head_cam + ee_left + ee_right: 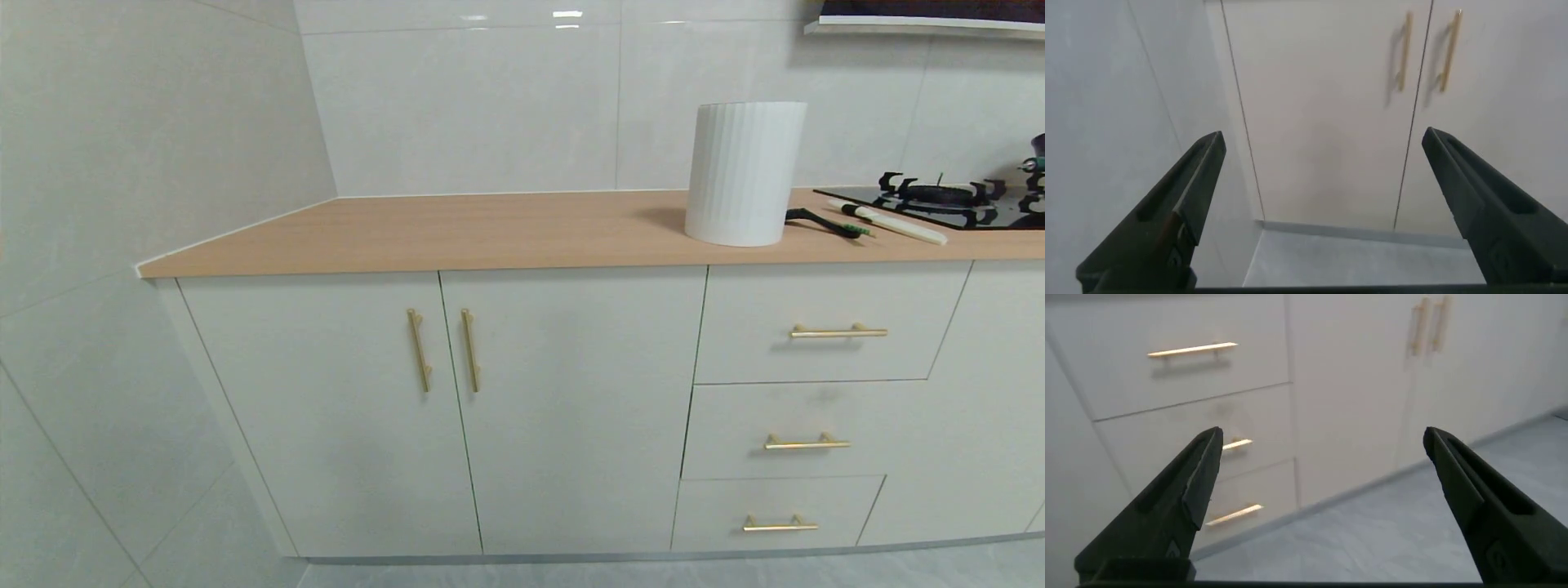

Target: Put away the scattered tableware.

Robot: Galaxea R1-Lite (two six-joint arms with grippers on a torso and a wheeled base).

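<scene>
A white ribbed cylinder holder (pixel 744 172) stands on the wooden countertop (pixel 457 233) toward the right. Just right of it lie a black-and-green utensil (pixel 826 223) and a long white-handled utensil (pixel 890 222), side by side near the stove. My left gripper (pixel 1323 155) is open, low in front of the double cabinet doors (pixel 1421 98), with nothing between its fingers. My right gripper (pixel 1323 449) is open as well, low before the drawer fronts (pixel 1184 392), holding nothing.
A black gas stove (pixel 947 202) sits at the countertop's far right. Below are two cabinet doors with gold handles (pixel 445 349) and three drawers (pixel 824 331). A tiled wall closes the left side. Grey floor (pixel 1388 539) lies before the cabinets.
</scene>
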